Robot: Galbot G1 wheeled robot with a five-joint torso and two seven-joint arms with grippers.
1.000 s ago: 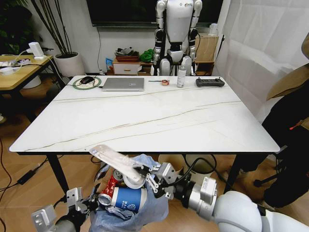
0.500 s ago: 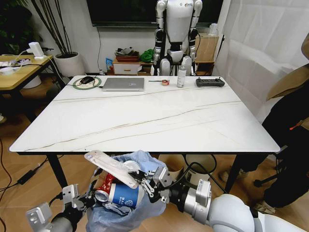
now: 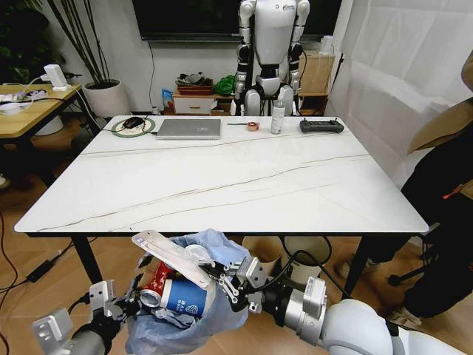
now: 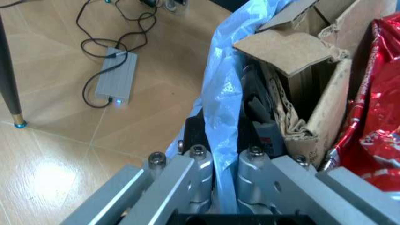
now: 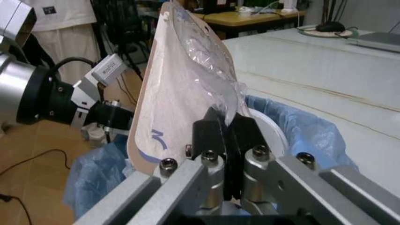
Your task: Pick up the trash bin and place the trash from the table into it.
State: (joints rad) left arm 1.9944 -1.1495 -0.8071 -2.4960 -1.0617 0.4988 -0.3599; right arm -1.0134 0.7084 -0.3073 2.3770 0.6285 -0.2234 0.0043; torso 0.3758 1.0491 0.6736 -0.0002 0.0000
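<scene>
Now right end effector (image 5: pixel 226 140) clamped on clear flat pkg (image 5: pixel 181 89) above trash bin (image 3: pixel 177 325), left end effector (image 4: pixel 222 161) pinching bin's bag rim.

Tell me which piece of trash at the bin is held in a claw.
The clear flat plastic package, clamped in the right claw and sticking out above the trash bin. The paper cup and red can lie inside.

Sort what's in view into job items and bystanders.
Job: light-blue bag-lined trash bin, clear flat plastic package in right gripper, blue-white paper cup, crushed red can, brown cardboard, left gripper clamping the bag.

Bystanders: grey laptop, black mouse, black power strip.
</scene>
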